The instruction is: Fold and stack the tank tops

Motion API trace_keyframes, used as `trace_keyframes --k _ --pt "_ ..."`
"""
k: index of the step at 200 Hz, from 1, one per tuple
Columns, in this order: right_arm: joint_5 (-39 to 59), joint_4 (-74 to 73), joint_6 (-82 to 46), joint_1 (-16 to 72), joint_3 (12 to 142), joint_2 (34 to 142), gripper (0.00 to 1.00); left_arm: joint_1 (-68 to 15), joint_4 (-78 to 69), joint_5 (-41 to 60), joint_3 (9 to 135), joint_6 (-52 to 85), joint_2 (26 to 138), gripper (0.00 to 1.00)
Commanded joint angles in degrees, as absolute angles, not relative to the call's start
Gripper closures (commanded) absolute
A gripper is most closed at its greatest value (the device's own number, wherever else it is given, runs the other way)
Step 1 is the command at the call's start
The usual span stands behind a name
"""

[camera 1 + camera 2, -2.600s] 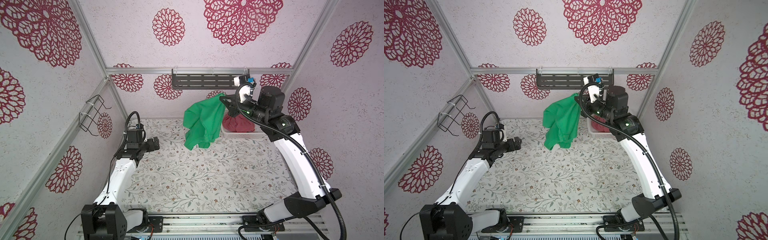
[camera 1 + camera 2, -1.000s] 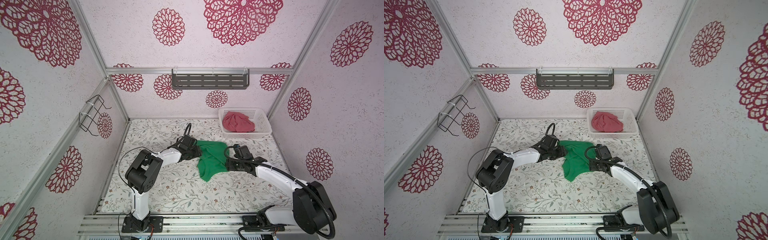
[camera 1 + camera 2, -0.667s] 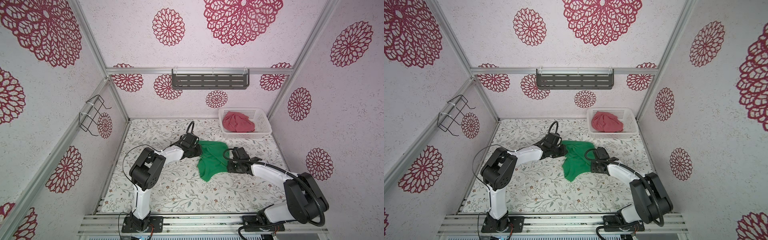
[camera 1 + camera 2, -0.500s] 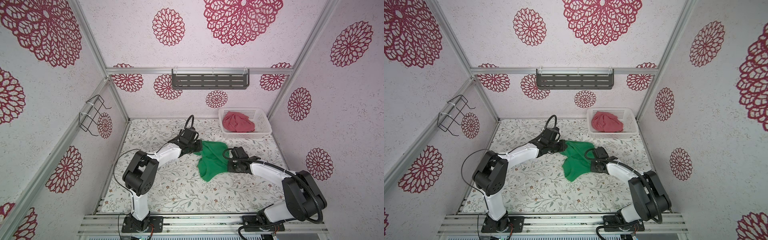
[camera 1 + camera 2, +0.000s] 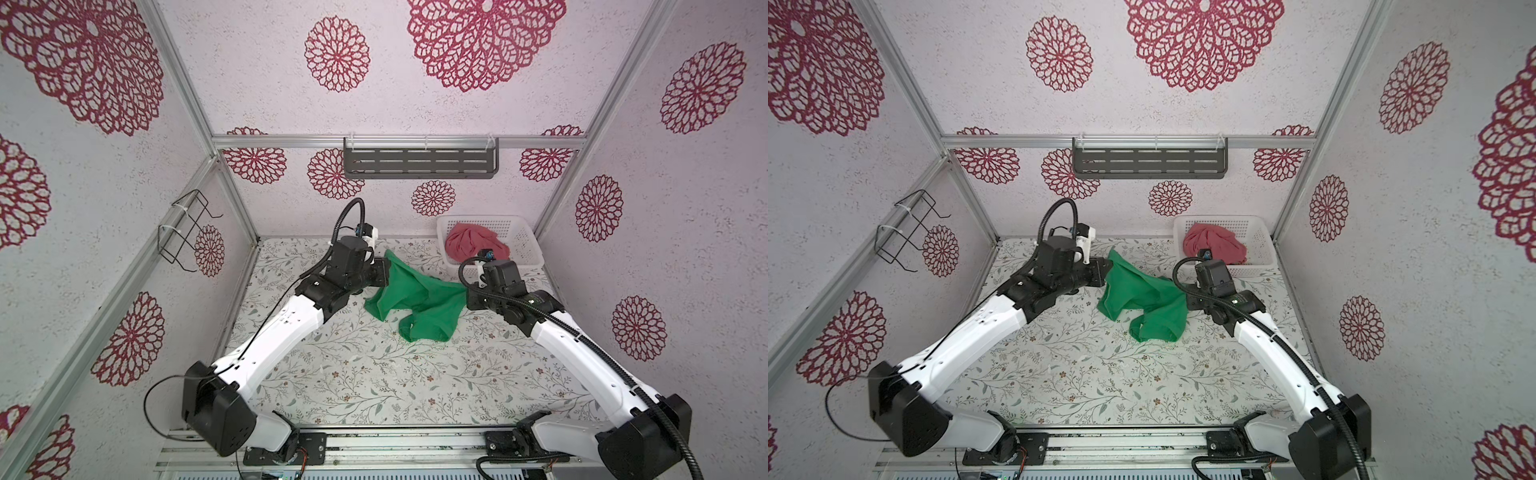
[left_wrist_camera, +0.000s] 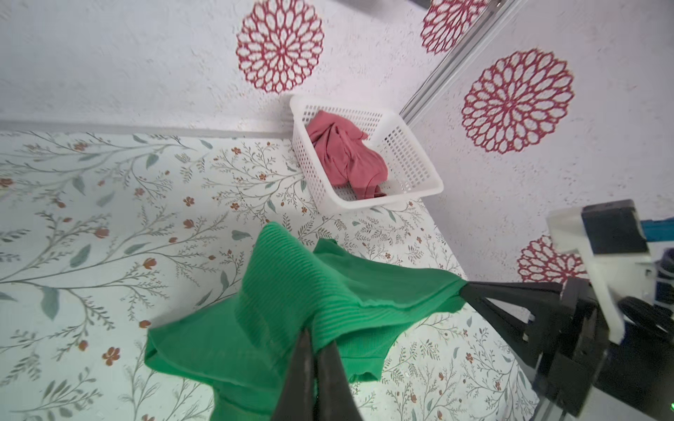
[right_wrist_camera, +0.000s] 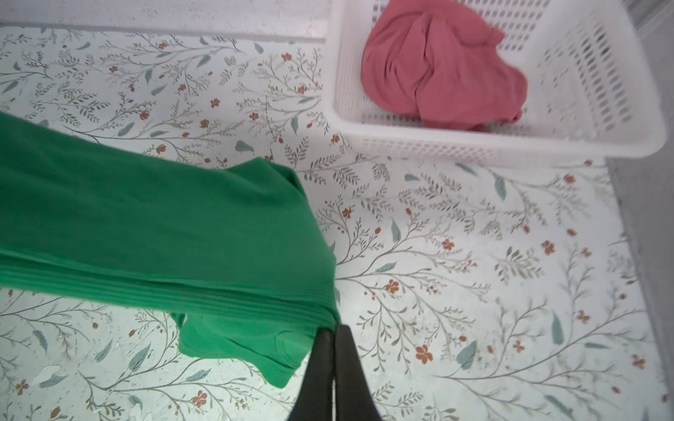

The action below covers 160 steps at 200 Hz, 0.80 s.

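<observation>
1. Green tank top [image 5: 415, 297] is strung between the two grippers over the floral table [image 5: 374, 374], towards the back of the workspace and left of the basket [image 5: 525, 245].
2. Its top edge runs tight from one pinch point to the other. The rest droops in bunched folds, seen the same way in both top views [image 5: 1142, 299]. The lowest fold hangs at or just above the table; I can't tell whether it touches.
3. The left gripper [image 5: 384, 270] is clenched on the left end of that edge. In the left wrist view the fingers [image 6: 302, 364] are pressed together with ribbed green fabric [image 6: 291, 302] caught at the tips.
4. The right gripper [image 5: 465, 293] is clenched on the opposite end. In the right wrist view the fingers [image 7: 350, 364] are closed on the cloth corner, and the fabric [image 7: 146, 226] pulls away from them in a straight band. The left wrist view shows the same pinch from the other side [image 6: 463, 291].
5. The pink-red tank top [image 5: 473, 247] is crumpled in a heap inside the basket, with neither gripper on it. It's clear in the right wrist view [image 7: 437, 73].
6. The basket is white perforated plastic. It sits on the table in the back right corner, against the back wall.
7. The two tops are well apart. Neither is folded, and nothing is stacked.
</observation>
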<state>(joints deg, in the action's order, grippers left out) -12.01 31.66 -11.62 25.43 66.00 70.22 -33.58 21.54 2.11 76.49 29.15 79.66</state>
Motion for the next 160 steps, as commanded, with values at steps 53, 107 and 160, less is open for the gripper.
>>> trace_keyframes --k 53,107,160 --pt "-17.0 33.6 3.2 25.4 74.7 69.2 1.00 -35.0 31.0 -5.7 77.5 25.9 65.7 1.00" --pt "-6.4 28.8 9.0 25.3 79.7 82.8 1.00 -32.0 23.7 3.2 66.9 32.6 67.4 1.00" --pt "8.1 27.9 11.0 26.1 106.5 110.5 1.00 -20.7 20.0 6.8 46.1 43.8 58.6 1.00"
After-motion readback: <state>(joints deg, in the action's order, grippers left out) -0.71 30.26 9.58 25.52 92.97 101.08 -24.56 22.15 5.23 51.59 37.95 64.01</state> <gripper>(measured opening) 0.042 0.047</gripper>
